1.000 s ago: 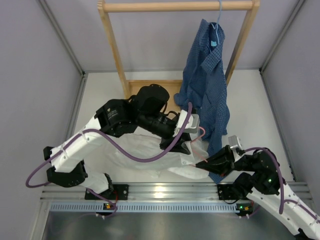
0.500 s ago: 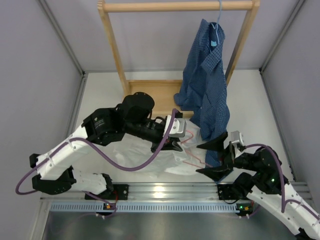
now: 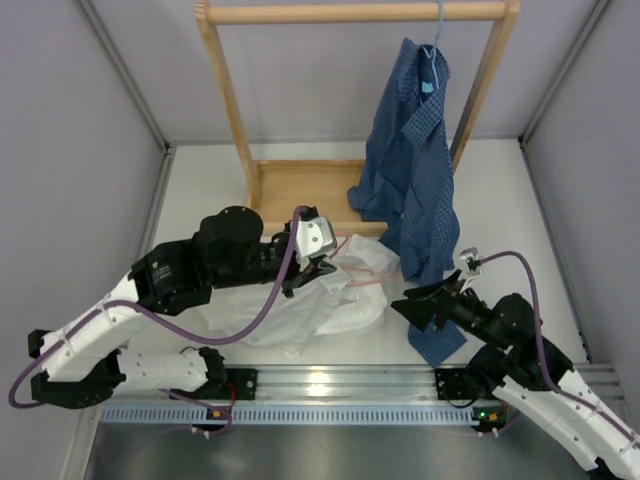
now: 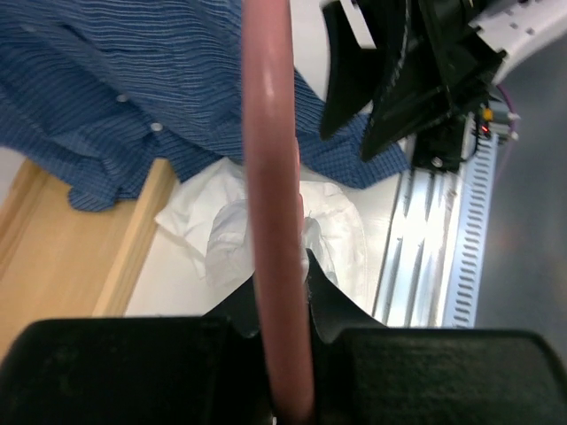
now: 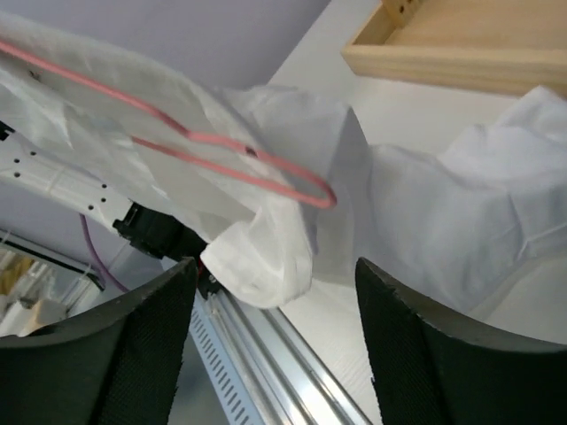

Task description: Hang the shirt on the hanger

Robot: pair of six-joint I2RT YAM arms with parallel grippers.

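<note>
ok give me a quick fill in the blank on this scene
The left gripper is shut on the ____ hanger.
The right gripper is ____ and empty.
The blue shirt hangs on a rack; the white shirt hangs over the ____.
Missing: pink; open; table.

Hanging blue shirt (image 3: pixel 410 170) crowds the right hand (image 3: pixel 404 312).

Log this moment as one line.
left end effector: shut on hanger | right end effector: open, empty | shirt: partly on hanger, hanging over table
</note>
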